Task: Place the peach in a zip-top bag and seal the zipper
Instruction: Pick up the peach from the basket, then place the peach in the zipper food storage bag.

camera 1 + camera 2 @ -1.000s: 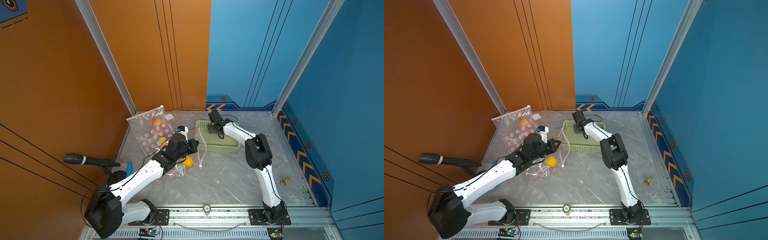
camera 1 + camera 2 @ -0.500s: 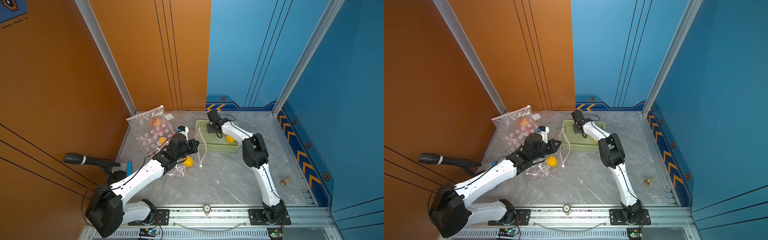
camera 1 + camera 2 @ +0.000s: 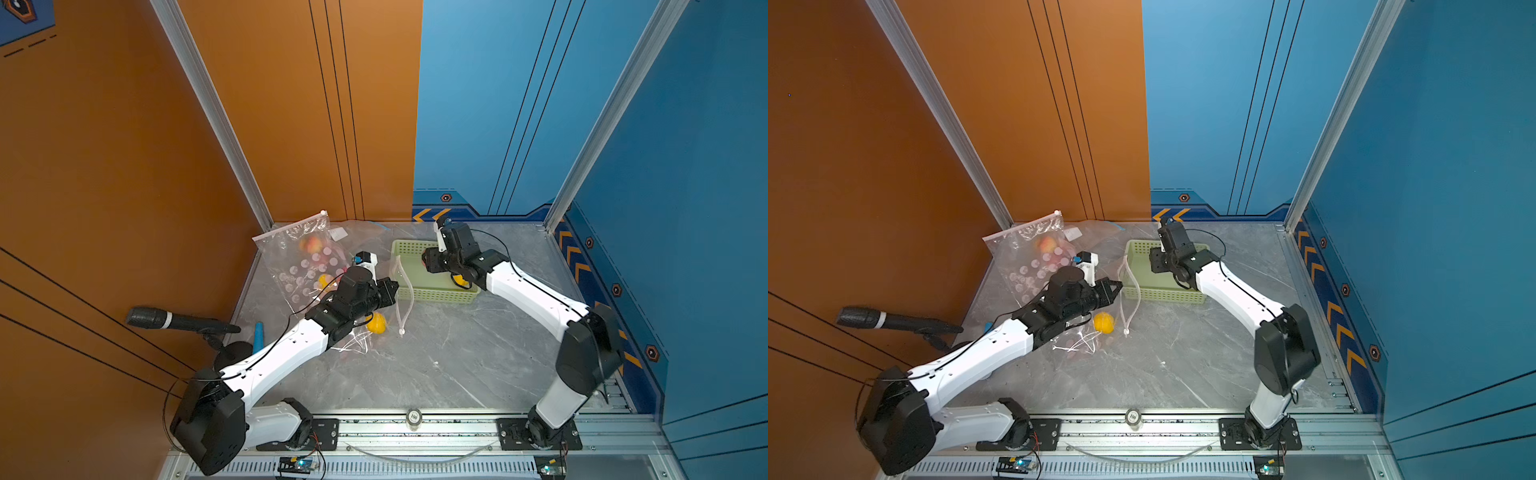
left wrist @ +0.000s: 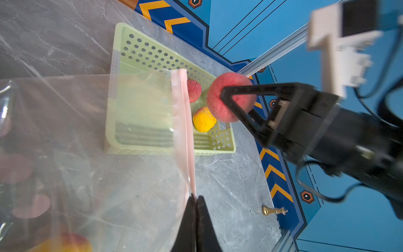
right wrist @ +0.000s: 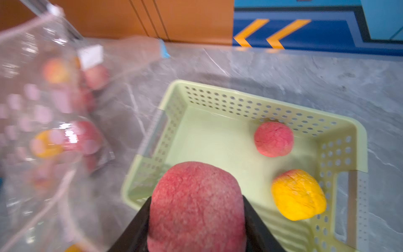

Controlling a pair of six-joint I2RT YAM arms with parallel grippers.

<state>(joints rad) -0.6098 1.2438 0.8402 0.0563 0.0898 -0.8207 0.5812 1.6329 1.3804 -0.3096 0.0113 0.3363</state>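
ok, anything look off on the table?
A gold chess piece sits alone on the table near the blue wall, unrelated to bagging. A yellow peach lies by the mouth of the held zip-top bag; can't tell if it's inside.

Place: a robot test cell of a laboratory kind is shown.
Walls: the cell is enclosed by flat orange panels [image 3: 124, 166] and flat blue panels [image 3: 498, 104], joined by bare aluminium profile posts [image 3: 216, 120].
Markings: orange chevron decals [image 3: 575, 253] are printed along the blue skirting.
Work surface: a grey marble-patterned tabletop [image 3: 457, 353] is boxed in by the walls.
Mounting: two white-and-black jointed robot arms [image 3: 286, 353] are bolted to a slotted aluminium rail [image 3: 415, 428] at the front edge.
Electronics: a small exposed circuit board [image 3: 299, 464] with a lit indicator is fixed below the rail.
Recording gear: a black handheld microphone [image 3: 166, 320] is held on a stand.
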